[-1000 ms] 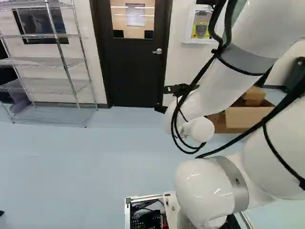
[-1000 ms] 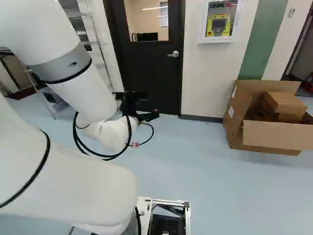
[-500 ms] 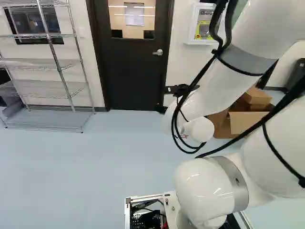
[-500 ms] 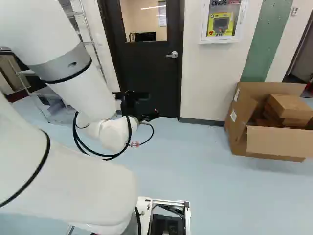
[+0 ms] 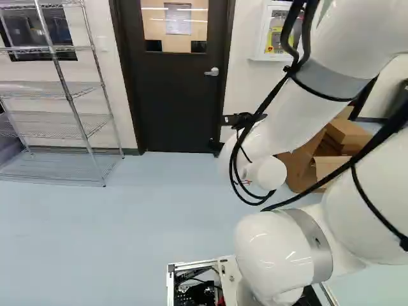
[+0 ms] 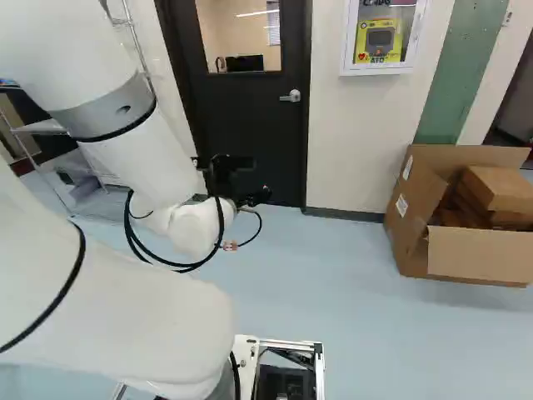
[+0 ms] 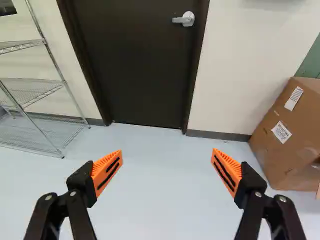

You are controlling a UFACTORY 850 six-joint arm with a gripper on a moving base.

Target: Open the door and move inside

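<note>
— One closed door (image 5: pixel 172 95) is seen ahead of the tool (image 6: pixel 221 175), one handle (image 7: pixel 184 19) fitted!
— And the tool is spread wide; two orange pads (image 7: pixel 107 170) are shown by the wrist view alone!

A dark brown door (image 6: pixel 254 125) and a pale blue floor (image 6: pixel 358 292).
The door, at twelve o'clock in the right base view, has a shiny silver handle (image 6: pixel 291 96); the wall (image 6: pixel 350 142) is creamy white, with a green strip (image 6: pixel 460 71) at two o'clock and a bright yellow case (image 6: pixel 379 42) at one. At three sits a brown box (image 6: pixel 483 254) with white stickers (image 7: pixel 281 132) with black marks. At ten in the left base view, the silver shelf (image 5: pixel 54 124) has thin wire lines. The arm (image 5: pixel 280 131) is white with a grey band (image 5: pixel 328 81); the black gripper (image 6: pixel 256 179) has orange pads (image 7: pixel 102 167) with black stripes.
</note>
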